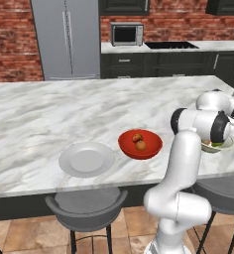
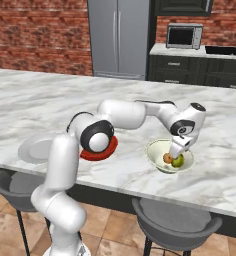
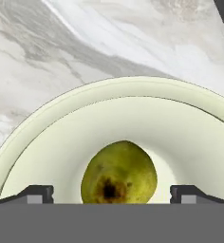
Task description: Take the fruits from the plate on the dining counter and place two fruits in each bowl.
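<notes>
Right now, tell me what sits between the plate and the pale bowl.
In the left base view, the red bowl holding two orange fruits sits between the plate and the pale bowl.

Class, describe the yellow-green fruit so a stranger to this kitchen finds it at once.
Find the long marble dining counter, then the pale bowl under the gripper. Two fruits lie inside; yours is the yellow-green fruit, not its orange neighbour.

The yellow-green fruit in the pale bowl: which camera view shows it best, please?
The hand view: the yellow-green fruit sits close and large in the pale bowl. The right base view shows it small under the tool; the left base view shows a sliver.
</notes>
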Available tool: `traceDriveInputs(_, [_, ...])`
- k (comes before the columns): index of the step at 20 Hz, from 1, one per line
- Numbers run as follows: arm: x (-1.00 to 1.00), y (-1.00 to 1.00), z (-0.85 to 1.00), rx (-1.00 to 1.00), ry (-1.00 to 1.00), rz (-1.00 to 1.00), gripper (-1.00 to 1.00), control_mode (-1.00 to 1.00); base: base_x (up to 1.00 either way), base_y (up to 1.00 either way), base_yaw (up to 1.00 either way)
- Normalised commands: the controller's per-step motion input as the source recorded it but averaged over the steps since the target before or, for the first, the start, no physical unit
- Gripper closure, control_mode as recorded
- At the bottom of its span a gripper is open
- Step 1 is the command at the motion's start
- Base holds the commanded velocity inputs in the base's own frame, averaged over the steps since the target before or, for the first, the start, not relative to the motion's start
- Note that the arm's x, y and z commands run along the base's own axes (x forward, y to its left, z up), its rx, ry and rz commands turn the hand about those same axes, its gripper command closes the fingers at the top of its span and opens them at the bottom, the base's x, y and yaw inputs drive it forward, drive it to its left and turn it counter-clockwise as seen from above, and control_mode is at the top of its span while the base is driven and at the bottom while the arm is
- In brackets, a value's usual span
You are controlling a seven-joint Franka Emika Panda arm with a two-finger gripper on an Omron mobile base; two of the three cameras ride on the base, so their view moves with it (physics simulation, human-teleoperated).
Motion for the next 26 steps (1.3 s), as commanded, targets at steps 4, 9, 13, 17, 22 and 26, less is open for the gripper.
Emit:
traceDriveInputs(4, [-0.25,0.23,0.41,-0.04,-0.01,-0.06,-1.00,-1.00,0.00,0.00,0.00])
traceDriveInputs(9, [-0.49,0.37,0.48,0.00,0.00,-0.04,-1.00,-1.00,0.00,0.00,0.00])
traceDriveInputs(13, [-0.20,0.56,0.44,0.00,0.01,0.00,-1.00,-1.00,0.00,0.00,0.00])
traceDriveInputs(17, [-0.15,0.59,0.40,-0.01,0.03,0.00,-1.00,-1.00,0.00,0.00,0.00])
traceDriveInputs(22, [-0.40,0.84,0.11,-0.07,0.00,0.01,-1.00,-1.00,0.00,0.00,0.00])
traceDriveInputs(26, [-0.36,0.84,0.18,-0.18,0.03,0.41,-1.00,-1.00,0.00,0.00,0.00])
